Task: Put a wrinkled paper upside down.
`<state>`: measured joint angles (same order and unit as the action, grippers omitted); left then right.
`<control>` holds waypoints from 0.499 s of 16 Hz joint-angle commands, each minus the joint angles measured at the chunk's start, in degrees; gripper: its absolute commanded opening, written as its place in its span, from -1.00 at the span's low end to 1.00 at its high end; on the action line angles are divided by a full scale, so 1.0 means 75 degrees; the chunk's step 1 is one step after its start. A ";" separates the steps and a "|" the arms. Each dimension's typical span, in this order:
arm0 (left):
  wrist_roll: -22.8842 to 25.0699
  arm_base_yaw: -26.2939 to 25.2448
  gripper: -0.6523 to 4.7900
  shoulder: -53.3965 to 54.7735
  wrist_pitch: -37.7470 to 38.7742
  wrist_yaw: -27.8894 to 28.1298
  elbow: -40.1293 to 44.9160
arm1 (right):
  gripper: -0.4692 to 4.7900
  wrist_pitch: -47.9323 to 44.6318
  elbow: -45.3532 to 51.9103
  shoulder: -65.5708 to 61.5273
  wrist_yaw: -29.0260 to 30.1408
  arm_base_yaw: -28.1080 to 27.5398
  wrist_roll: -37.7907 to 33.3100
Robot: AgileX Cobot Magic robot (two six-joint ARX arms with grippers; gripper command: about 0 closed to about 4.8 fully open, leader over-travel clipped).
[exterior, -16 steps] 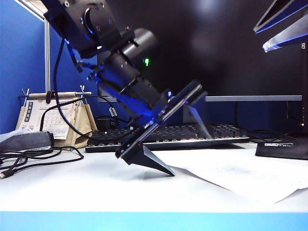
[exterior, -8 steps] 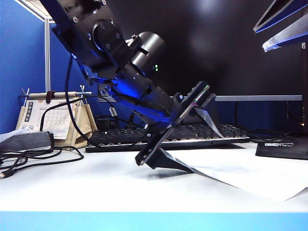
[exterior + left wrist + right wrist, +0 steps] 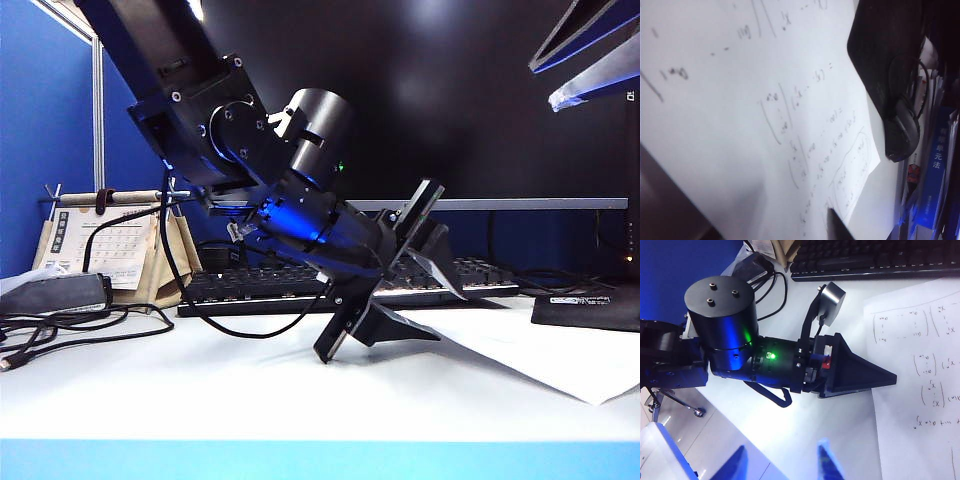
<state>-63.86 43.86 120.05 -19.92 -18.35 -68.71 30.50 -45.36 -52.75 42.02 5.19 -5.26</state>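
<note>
The wrinkled paper (image 3: pixel 545 352) is a white sheet with handwritten maths, lying on the white table in front of the keyboard; it also fills the left wrist view (image 3: pixel 740 100). My left gripper (image 3: pixel 448 315) reaches down to its left edge. The lower finger (image 3: pixel 395 328) rests on the table and the upper one hangs above the sheet, so the jaws stand apart with the paper's edge between them. From above, the left gripper (image 3: pixel 885 377) overlaps that edge of the paper (image 3: pixel 920 390). My right gripper (image 3: pixel 782 460) hovers high over the table, open and holding nothing, its fingers also showing at the exterior view's top right (image 3: pixel 542 82).
A black keyboard (image 3: pixel 300 285) lies behind the paper under a dark monitor (image 3: pixel 450 100). A calendar card (image 3: pixel 110 250) and tangled cables (image 3: pixel 60 325) sit at the left. A mouse (image 3: pixel 902 132) rests on a black pad (image 3: pixel 590 305) at the right, books (image 3: pixel 940 165) beyond.
My left gripper swung right and levelled out, sliding its lower finger to the paper's left edge while the jaws narrowed. The right gripper has not moved.
</note>
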 commanded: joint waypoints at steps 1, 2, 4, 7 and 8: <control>0.0000 0.0020 -0.12 0.0163 -0.0041 0.0064 -0.0391 | -0.13 -0.0038 -0.0026 0.0020 0.0015 0.0000 0.0020; 0.0000 0.0012 -0.13 0.0321 -0.0015 0.0038 -0.0772 | -0.13 -0.0035 -0.0026 0.0020 0.0015 0.0000 0.0017; 0.0020 0.0035 -0.24 0.0618 0.0635 -0.0055 -0.1638 | -0.13 0.0032 -0.0026 0.0020 0.0017 0.0000 0.0020; 0.0321 0.0032 -0.61 0.0737 0.0994 -0.0271 -0.1999 | -0.13 0.0105 -0.0026 0.0020 0.0015 0.0000 0.0020; 0.0335 0.0032 -0.77 0.0737 0.1008 -0.0315 -0.1999 | -0.13 0.0099 -0.0026 0.0020 0.0012 0.0000 0.0023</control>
<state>-62.13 44.05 125.80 -12.12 -20.16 -83.48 31.62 -45.36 -52.73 42.02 5.19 -5.26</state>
